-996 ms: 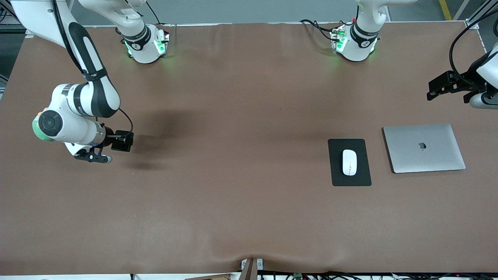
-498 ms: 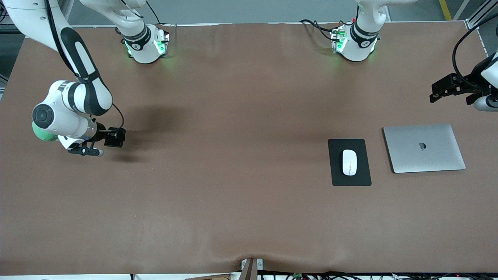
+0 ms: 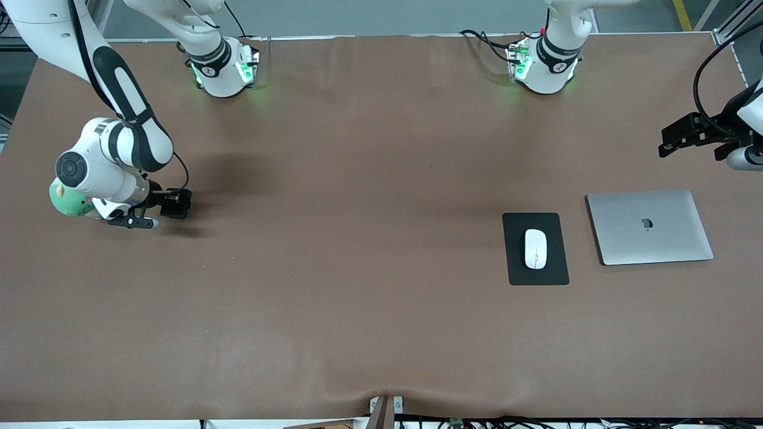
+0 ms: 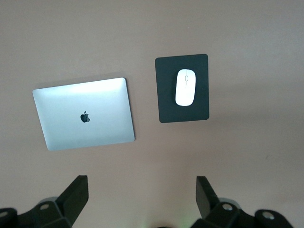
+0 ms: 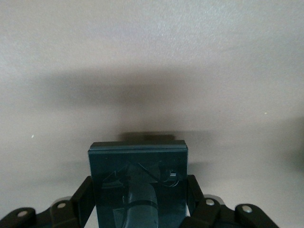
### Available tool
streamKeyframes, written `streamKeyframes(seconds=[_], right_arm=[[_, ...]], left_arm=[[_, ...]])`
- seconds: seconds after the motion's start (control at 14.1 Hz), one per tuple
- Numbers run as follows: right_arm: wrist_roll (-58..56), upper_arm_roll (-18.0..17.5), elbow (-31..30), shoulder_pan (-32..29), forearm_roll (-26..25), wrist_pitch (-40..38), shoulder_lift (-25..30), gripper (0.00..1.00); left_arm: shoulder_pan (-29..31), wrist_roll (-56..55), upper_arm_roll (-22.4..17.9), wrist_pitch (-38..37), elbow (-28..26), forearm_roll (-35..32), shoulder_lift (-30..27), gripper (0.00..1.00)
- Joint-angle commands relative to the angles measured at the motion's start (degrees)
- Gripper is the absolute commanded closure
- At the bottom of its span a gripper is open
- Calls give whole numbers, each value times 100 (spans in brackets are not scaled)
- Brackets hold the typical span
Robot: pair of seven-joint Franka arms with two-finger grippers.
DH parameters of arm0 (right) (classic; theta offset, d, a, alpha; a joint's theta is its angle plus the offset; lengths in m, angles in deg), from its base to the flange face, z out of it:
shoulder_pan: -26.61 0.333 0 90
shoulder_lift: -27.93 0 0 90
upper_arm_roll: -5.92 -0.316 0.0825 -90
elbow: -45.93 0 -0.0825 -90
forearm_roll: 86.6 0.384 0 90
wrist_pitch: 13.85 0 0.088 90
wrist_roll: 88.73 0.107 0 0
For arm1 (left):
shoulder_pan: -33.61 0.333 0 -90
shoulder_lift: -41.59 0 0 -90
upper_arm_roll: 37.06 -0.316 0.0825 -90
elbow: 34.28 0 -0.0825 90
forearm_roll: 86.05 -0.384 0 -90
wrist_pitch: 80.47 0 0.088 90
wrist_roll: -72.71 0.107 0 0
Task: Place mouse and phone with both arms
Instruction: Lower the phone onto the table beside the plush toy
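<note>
A wide brown desk (image 3: pixel 369 310) filled the room's centre, with two white arms based along its farther edge.

The right arm (image 3: pixel 122 107) reached down at its own end of the desk, its wrist folded low. The left arm (image 3: pixel 557 50) rose from its base and swung out over its end of the desk, where it waited.

A closed silver laptop (image 3: pixel 650 227) with a dark apple logo lay flat toward the left arm's end. Just beside it, toward the desk's middle, lay a flat black mouse mat (image 3: pixel 535 248).

The right gripper (image 3: pixel 170 205) hung low over bare desk at the right arm's end, well apart from the laptop and the mat. Its jaws were closed on the phone (image 5: pixel 138 178), a glossy black slab held flat between them, its dark shadow on the desk beneath.

The left gripper (image 3: pixel 685 134) hovered high over the desk's edge at the left arm's end, above the laptop's farther side. Its jaws stood wide apart and held nothing; its wrist camera looked down on the laptop and the mat.

The white oval mouse (image 3: pixel 535 248) rested on the mat's middle, a thin grey line down its back.

A small green plush toy (image 3: pixel 68 202) showed beside the right arm's wrist.
</note>
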Motion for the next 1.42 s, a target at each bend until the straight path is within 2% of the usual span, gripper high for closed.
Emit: streamKeyframes(seconds=[0.0, 0.36, 0.43, 0.5, 0.85, 1.35], right_arm=[[-64, -97, -145, -169, -57, 108, 0, 100], [-64, -106, -145, -213, -48, 99, -132, 100], [-64, -106, -145, -213, -48, 90, -132, 65], [-64, -106, -119, -204, -48, 55, -123, 1], [-37, -149, 231, -143, -40, -41, -70, 0], [-55, -158, 2409, -99, 22, -2816, -105, 0]], left_arm=[[1, 89, 9, 23, 23, -5, -22, 0], [-51, 89, 35, 76, 32, 3, -13, 0], [-51, 89, 44, 76, 32, 3, -22, 0], [-51, 89, 44, 76, 32, -5, -22, 0], [-34, 89, 44, 252, 32, 3, 57, 0], [37, 89, -26, 252, 23, 3, 57, 0]])
